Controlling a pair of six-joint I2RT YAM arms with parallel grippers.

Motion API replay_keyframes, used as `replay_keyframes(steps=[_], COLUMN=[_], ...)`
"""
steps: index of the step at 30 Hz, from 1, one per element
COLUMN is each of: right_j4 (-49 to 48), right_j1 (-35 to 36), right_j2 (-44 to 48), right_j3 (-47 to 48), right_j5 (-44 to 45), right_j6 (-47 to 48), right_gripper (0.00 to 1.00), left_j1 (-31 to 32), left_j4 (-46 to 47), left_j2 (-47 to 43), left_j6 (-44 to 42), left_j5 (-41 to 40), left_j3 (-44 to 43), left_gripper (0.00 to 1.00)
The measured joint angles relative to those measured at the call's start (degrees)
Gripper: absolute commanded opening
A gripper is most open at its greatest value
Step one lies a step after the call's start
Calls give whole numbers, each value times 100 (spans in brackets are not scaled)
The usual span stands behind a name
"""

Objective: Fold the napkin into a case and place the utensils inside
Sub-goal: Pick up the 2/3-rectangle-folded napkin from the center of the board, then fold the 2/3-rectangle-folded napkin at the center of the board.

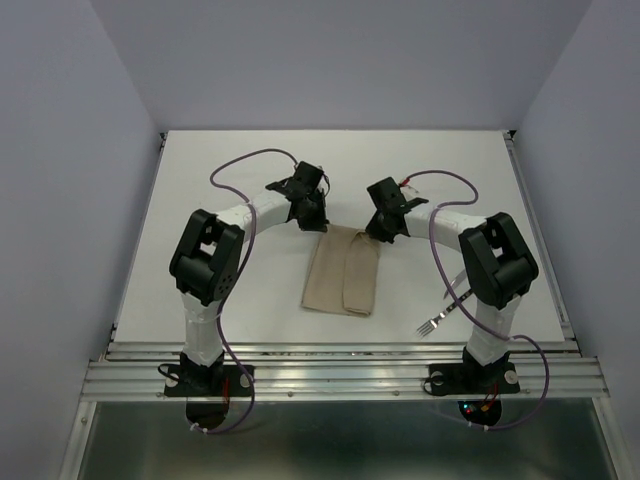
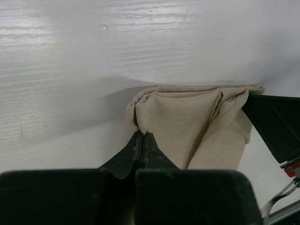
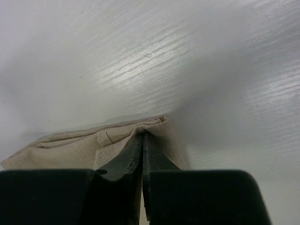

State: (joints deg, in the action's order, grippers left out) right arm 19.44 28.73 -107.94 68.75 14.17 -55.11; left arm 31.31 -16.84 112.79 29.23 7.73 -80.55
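The beige napkin (image 1: 343,272) lies folded into a narrow layered strip in the middle of the table, its long side running away from me. My left gripper (image 1: 318,222) is at its far left corner, and the left wrist view shows that gripper (image 2: 141,134) shut on the cloth corner (image 2: 187,119). My right gripper (image 1: 379,234) is at the far right corner, and the right wrist view shows that gripper (image 3: 143,135) shut on a raised fold of the napkin (image 3: 79,143). A fork (image 1: 433,323) lies near the right arm's base. The knife is not clearly visible.
The white table (image 1: 240,170) has walls close on the left, back and right. A metal rail (image 1: 340,375) runs along the near edge between the arm bases. The right arm's elbow (image 1: 495,262) stands over the area beside the fork.
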Motion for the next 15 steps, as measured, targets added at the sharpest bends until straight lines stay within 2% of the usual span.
replay_keyframes(steps=[5,15], right_j4=[304,433], right_j1=[0,-20], right_j2=[-94,-107], right_j3=[190,212], right_j5=[35,-72], right_j6=[-372,-1182], right_gripper=[4,6], left_j1=[50,83], left_j4=[52,-11], left_j2=[-44,105], left_j6=[37,-111], left_j5=[72,131], left_j3=[-61,-756], left_gripper=[0,0])
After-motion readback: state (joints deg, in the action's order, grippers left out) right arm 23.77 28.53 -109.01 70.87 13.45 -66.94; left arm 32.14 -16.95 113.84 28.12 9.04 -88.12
